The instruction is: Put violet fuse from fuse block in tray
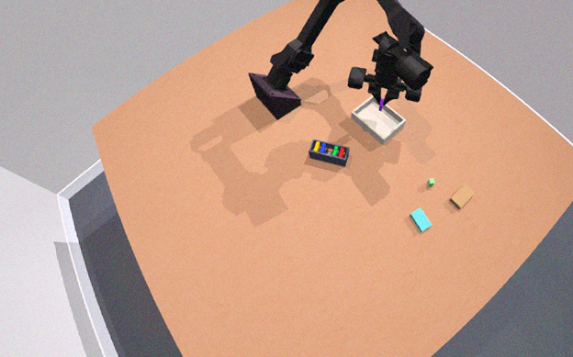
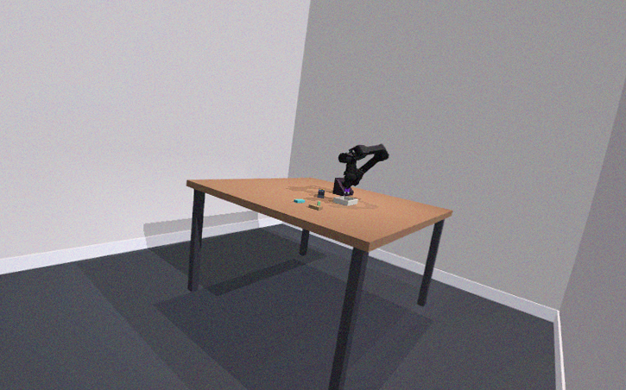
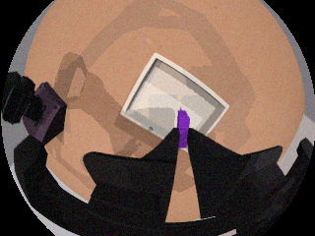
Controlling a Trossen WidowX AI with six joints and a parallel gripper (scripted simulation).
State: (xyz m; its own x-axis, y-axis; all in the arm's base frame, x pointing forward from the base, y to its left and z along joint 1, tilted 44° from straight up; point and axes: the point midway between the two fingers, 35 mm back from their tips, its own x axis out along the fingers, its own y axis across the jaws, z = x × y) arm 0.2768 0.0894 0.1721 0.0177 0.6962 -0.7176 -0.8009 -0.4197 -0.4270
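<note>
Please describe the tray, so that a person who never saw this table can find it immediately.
On the wooden table, look near the arm's dark base: the tray lies just beside it, under the gripper, which is shut on the violet fuse. It is a shallow, rectangular, white open box, while the neighbouring fuse block is dark blue and holds coloured fuses.

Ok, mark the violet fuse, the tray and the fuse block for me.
violet fuse [image 3: 184,121]: wrist view, on its exposed end beyond the fingertips.
tray [image 1: 395,131]: top view, on its front rim.
fuse block [image 1: 328,158]: top view, on its dark front wall.
</note>
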